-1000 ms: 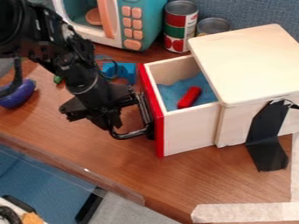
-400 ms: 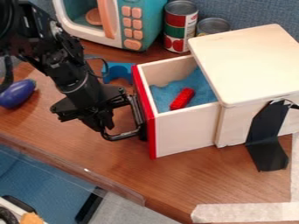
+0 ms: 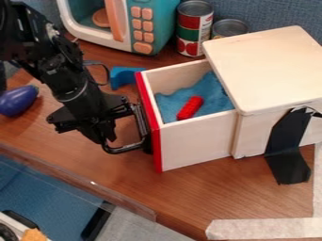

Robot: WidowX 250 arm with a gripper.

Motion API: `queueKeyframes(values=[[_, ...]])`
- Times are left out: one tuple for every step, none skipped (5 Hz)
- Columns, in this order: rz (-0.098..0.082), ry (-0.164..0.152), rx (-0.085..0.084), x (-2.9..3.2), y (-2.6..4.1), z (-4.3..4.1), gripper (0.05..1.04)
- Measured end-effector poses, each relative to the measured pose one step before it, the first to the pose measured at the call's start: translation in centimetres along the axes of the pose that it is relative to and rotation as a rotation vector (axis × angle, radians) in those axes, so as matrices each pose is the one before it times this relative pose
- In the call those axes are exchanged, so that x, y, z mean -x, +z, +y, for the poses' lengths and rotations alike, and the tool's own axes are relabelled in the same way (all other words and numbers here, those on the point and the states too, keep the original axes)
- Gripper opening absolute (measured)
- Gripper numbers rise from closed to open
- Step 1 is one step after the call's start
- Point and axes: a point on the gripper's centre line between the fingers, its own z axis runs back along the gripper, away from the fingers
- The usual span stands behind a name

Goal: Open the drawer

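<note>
A wooden drawer (image 3: pixel 194 143) stands well out of its cabinet (image 3: pixel 270 66), baring a red block (image 3: pixel 190 108) on blue lining (image 3: pixel 213 94). On the red front (image 3: pixel 151 132), facing away from the cabinet, a black handle (image 3: pixel 127 148) offers purchase for a straight pull. The robot's gripper (image 3: pixel 106 136) hangs at that handle, on the drawer's side of the cabinet, apparently placed to draw it outward; how wide it is open, and whether it grips or merely hooks the bar, cannot be told. Black tape (image 3: pixel 286 150) runs from the cabinet's side to the table (image 3: pixel 207 193), probably to keep the cabinet from sliding under the pull. Two cans (image 3: pixel 195 28) (image 3: pixel 229 28) stand behind the cabinet. The opening looks all but done.
</note>
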Motion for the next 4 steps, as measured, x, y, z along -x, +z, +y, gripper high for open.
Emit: queueKeyframes(values=[[0.0069,0.0022,-0.0020,0.197,-0.020,0.113,0.152],[-0.0076,-0.0132,-0.0027,-0.035,0.293,0.068,0.200],[0.0426,-0.1354,-0.0102,0.785,0.167,-0.172,0.454],[0.0043,-0.0693,0.0106,-0.188,1.048,-0.841,0.775]])
